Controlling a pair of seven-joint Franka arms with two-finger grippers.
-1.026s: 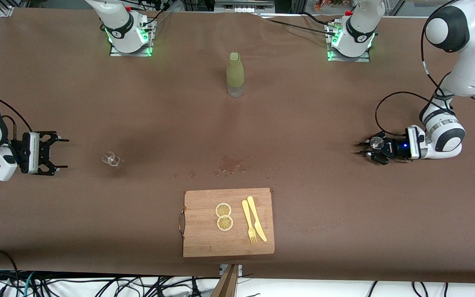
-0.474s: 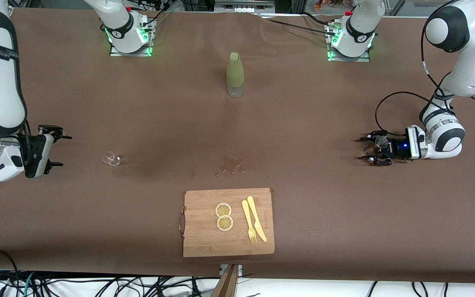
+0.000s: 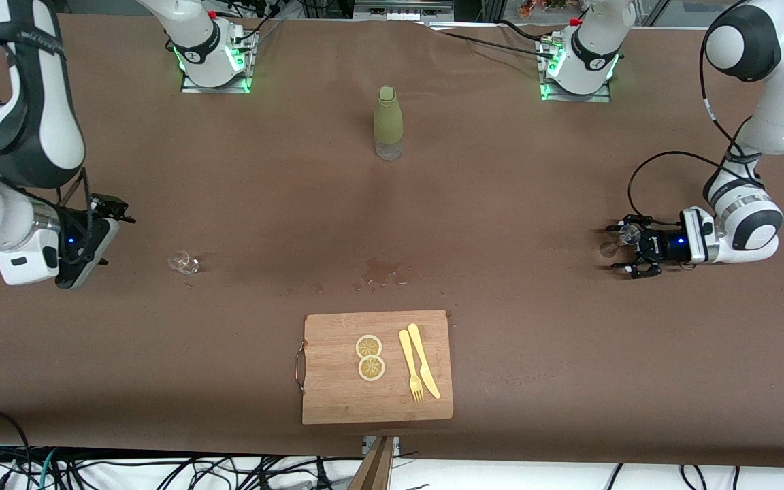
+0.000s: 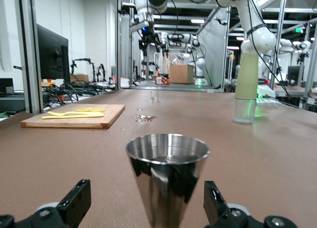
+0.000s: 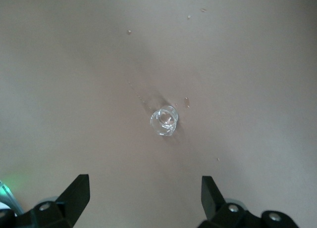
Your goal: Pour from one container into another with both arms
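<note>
A steel cup stands upright on the brown table toward the left arm's end. My left gripper is low at the table and open, one finger on each side of the cup, neither touching it. A small clear glass stands toward the right arm's end. My right gripper hangs open above the table beside that glass, tilted down, and its wrist view shows the glass ahead of the open gripper. A green bottle with a clear base stands near the bases.
A wooden cutting board lies near the front camera, carrying two lemon slices and a yellow fork and knife. Wet spots mark the table between the board and the bottle.
The left gripper has opened off the steel cup and drawn back slightly toward its end of the table. The right arm has risen and turned its gripper downward near the small glass.
</note>
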